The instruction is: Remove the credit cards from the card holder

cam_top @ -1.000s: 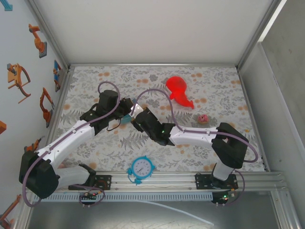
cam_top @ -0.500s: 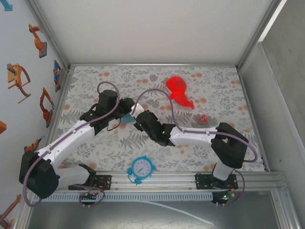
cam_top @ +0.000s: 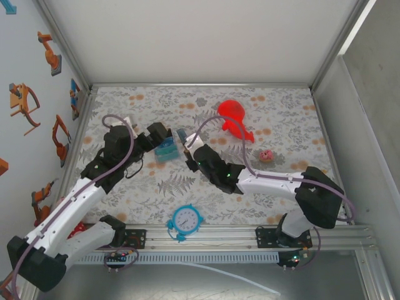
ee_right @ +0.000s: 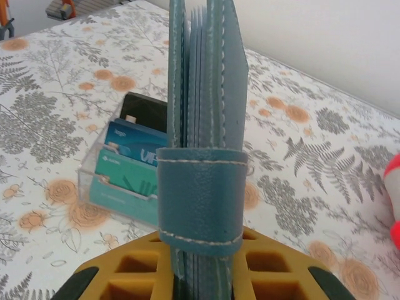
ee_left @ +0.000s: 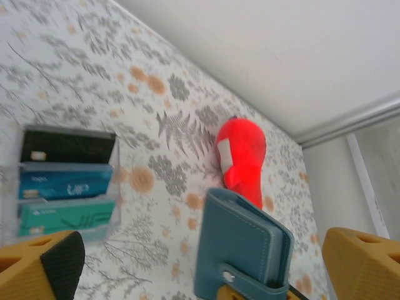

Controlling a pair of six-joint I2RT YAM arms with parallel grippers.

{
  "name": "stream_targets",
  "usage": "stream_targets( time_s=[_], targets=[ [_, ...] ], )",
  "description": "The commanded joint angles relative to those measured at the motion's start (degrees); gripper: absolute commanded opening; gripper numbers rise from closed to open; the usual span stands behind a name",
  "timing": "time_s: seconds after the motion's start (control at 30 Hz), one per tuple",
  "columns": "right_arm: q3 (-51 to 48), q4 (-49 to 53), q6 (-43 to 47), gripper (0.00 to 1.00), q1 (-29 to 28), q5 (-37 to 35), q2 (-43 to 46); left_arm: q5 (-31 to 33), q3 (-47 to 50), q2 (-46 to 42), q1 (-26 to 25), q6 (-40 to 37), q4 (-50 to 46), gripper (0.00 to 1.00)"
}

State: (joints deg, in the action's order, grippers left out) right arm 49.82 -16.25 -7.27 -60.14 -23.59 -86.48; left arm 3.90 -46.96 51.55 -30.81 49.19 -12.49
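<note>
Right tool [ee_right: 200, 269] tight on the upright card holder [ee_right: 203, 94], left tool [ee_left: 200, 269] wide open, lettering on racked cards [ee_left: 65, 187] partly readable.

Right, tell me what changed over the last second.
The left gripper opened and drew back to the left. The right gripper closed on the card holder and holds it alone. The card rack, clock and red toy stayed put.

One card holder [ee_left: 240, 250], three cards [ee_left: 65, 184], one red toy [ee_left: 244, 156], one blue clock [cam_top: 186, 219]
</note>
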Motion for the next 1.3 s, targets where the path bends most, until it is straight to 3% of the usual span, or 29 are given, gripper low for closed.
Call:
stream_targets(
  time_s=[0.0, 0.07, 0.3, 0.57, 0.87, 1.27],
  targets=[
    [-1.23, -1.03, -6.06, 0.0, 1.78, 5.05, 5.2, 3.17, 2.82, -2.9, 0.93, -4.32, -2.19, 0.97],
    [-2.2, -1.13, -8.9, 0.0, 3.87, 9.82, 7.16, 2.98, 4.37, -4.55, 1.3, -5.41, -1.18, 0.97],
    [-7.47, -9.82, -25.91, 0.0, 17.17, 36.83, 11.46, -3.71, 7.92, -7.31, 1.73, -8.98, 5.13, 0.99],
    [-9.06, -19.01, -33.27, 0.0, 22.99, 53.64, 12.79, -24.1, 9.42, -0.34, 2.0, -8.16, 19.52, 0.89],
    [-8.85, -26.8, -37.84, 0.0, 24.54, 62.57, 13.35, -36.92, 12.7, 4.27, 1.83, -3.5, 36.7, 0.85],
    [-8.47, -42.53, -49.73, 0.0, 24.54, 66.59, 9.46, -42.97, 16.19, 6.11, 1.75, 0.53, 56.35, 0.71]
  ],
)
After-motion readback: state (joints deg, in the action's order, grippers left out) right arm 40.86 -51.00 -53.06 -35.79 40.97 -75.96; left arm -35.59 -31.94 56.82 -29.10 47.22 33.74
